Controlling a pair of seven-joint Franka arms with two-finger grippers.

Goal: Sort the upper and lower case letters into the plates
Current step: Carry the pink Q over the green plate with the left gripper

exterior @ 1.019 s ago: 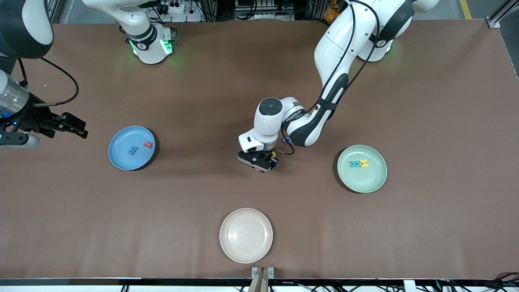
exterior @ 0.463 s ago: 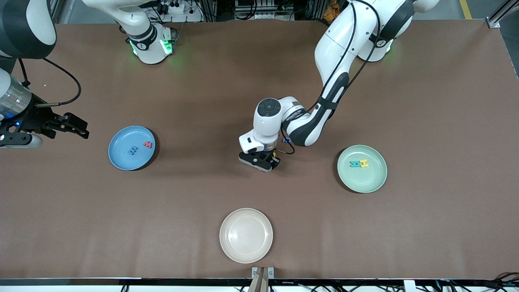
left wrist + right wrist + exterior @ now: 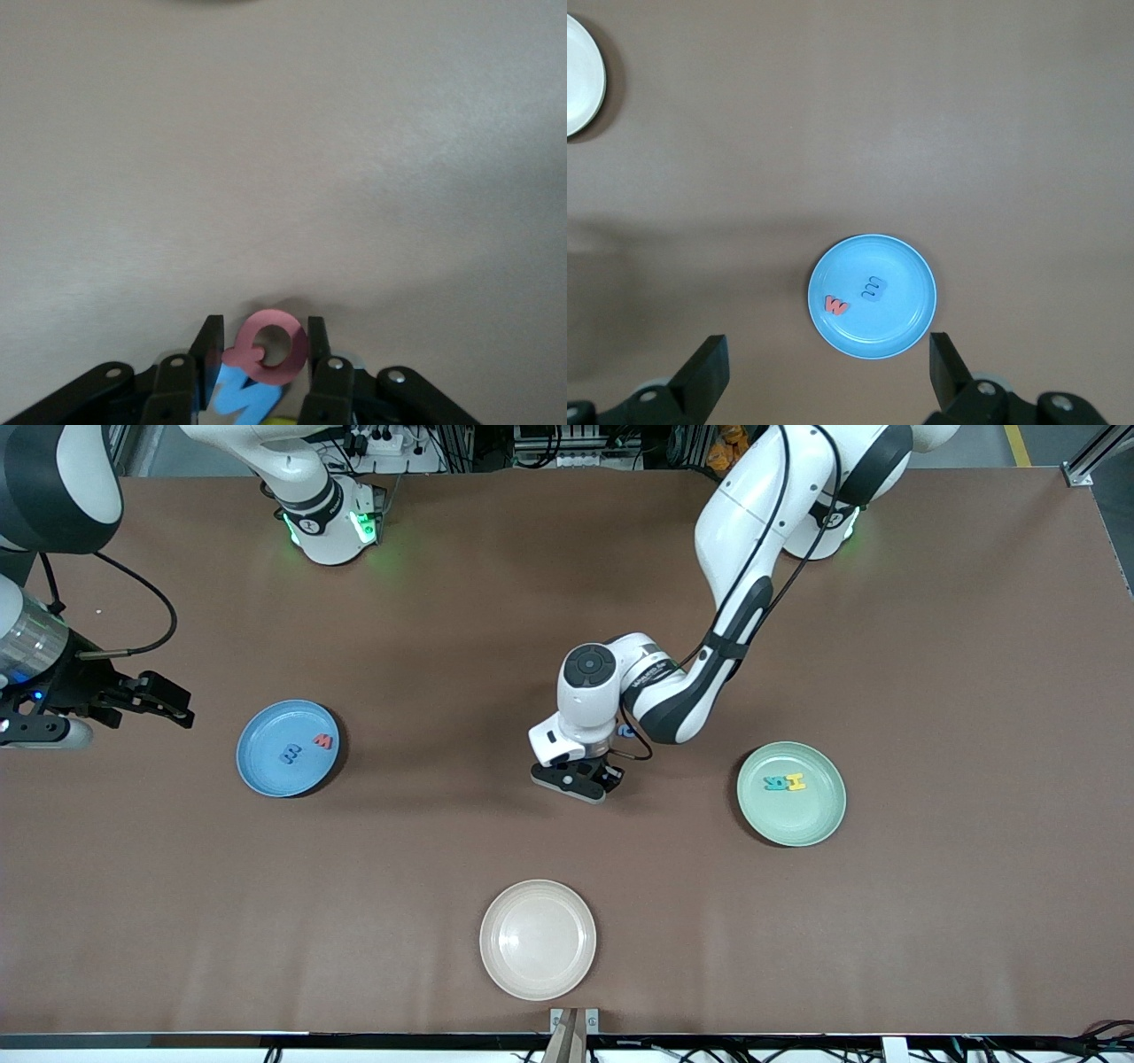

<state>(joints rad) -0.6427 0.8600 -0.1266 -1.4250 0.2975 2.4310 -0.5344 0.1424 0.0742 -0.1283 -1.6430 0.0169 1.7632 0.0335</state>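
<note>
My left gripper (image 3: 580, 779) hangs low over the middle of the table, shut on a red letter Q (image 3: 299, 347) that stands between its fingers (image 3: 209, 341). Under it lie a blue letter M (image 3: 244, 396) and the edge of a yellow letter (image 3: 282, 420). The sky blue plate (image 3: 266, 771) holds a red w (image 3: 323, 740) and a blue letter (image 3: 290, 755). The mint green plate (image 3: 797, 819) holds a teal letter (image 3: 775, 783) and a yellow H (image 3: 796, 782). My right gripper (image 3: 168, 701) waits open, high over the table beside the blue plate (image 3: 908, 310).
A cream-white plate (image 3: 538, 940) with nothing in it sits near the table's front edge, nearer the camera than the left gripper. The robot bases stand along the farthest edge of the brown table.
The left gripper has shifted slightly toward the left arm's end of the table. The red letter that peeked out beneath it in the front view is now hidden. The right arm barely moved.
</note>
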